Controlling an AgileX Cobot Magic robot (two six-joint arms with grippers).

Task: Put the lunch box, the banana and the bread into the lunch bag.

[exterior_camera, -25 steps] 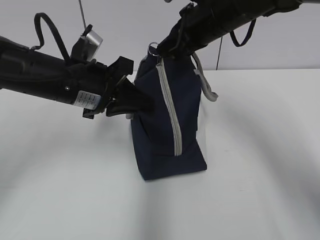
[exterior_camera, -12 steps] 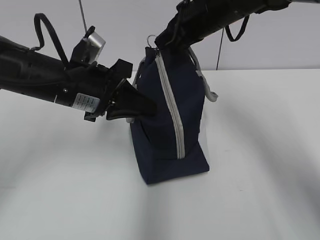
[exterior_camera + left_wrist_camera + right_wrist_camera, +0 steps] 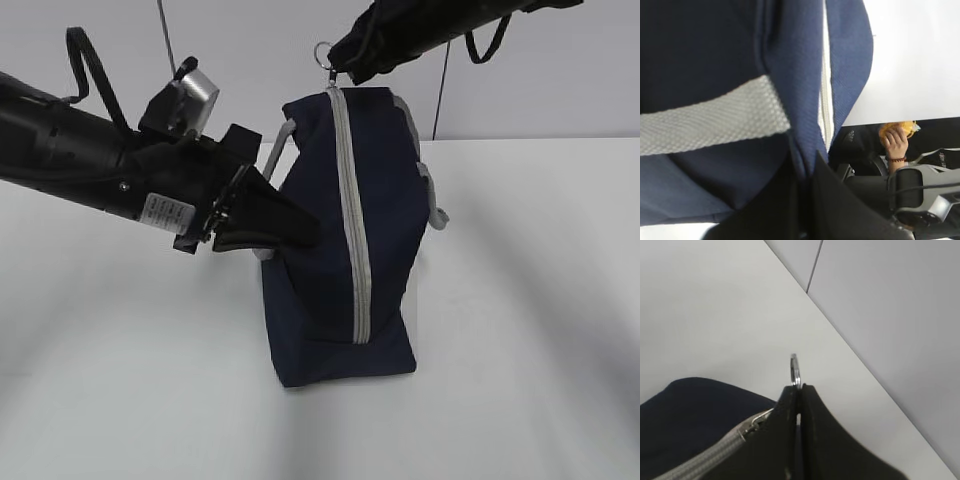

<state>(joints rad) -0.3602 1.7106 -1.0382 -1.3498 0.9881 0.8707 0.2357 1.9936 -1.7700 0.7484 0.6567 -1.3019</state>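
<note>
At the top of the bag, my right gripper (image 3: pixel 798 405) is clenched on the metal ring pull (image 3: pixel 795 370), ring poking out just above the pads, zip tape (image 3: pixel 715 457) trailing down-left from it. In the ext. view that pull (image 3: pixel 323 53) sits at the highest point of the lunch bag (image 3: pixel 335 240), and the grey zipper (image 3: pixel 352 220) runs from there straight down the side facing the cam to near the base, so the long axis of the zip is close to vertical, slightly leaning, w/ the bag hanging under my right arm and its bottom resting on the white table (image 3: pixel 520 300). My left gripper (image 3: pixel 290 228) comes in from the left at mid height, squeezed tight on a fold of navy fabric on the bag's left side; left wrist cam shows the cloth pinched between the pads, beside a grey strap handle (image 3: pixel 710 122). Zip looks fully closed. Next move, I'd judge, turns on this: pull is at my right gripper, travel is downward along the zip, left holds the body steady. Lunch box, banana, bread: none visible in ext. or right wrist views, can't tell where they are. Background of left wrist cam shows a person's hand (image 3: pixel 896 145) w/ something orange-brown, too small to name.
</note>
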